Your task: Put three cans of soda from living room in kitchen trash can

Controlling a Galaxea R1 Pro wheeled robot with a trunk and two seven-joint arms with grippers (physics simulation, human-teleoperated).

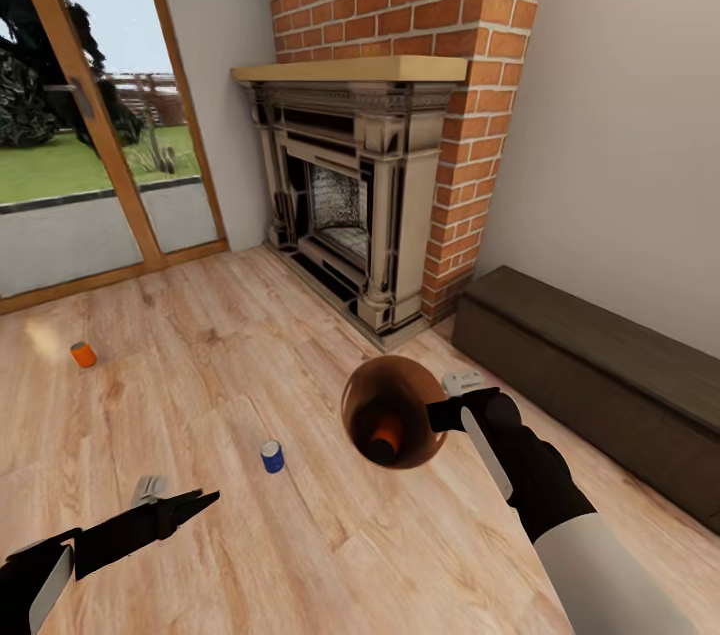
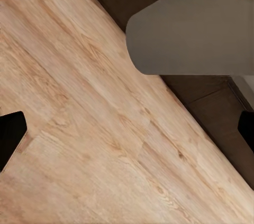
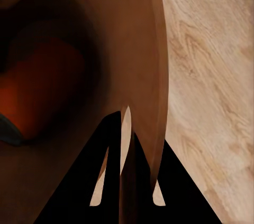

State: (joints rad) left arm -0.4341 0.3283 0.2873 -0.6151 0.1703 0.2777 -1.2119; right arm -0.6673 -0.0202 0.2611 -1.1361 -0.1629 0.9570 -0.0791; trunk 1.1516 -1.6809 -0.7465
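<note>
My right gripper (image 1: 441,415) is shut on the rim of the tash can (image 1: 372,393), a grey bucket with a copper-brown inside, held tilted above the floor. One orange can of soda (image 1: 385,435) lies inside it, seen close in the right wrist view as an orange can (image 3: 39,94) beside the clamped rim (image 3: 153,76). A blue can (image 1: 272,456) stands on the wood floor between my arms. Another orange can (image 1: 83,354) stands far left near the glass doors. My left gripper (image 1: 195,501) hovers open and empty, low at the left; its wrist view catches the bucket's grey outside (image 2: 196,28).
This is the living room: the red-brick fireplace (image 1: 355,205) with its dark surround stands ahead, wood-framed glass doors (image 1: 90,115) at the left. A long dark low bench (image 1: 600,385) runs along the right wall. Wood floor (image 1: 230,345) stretches around the cans.
</note>
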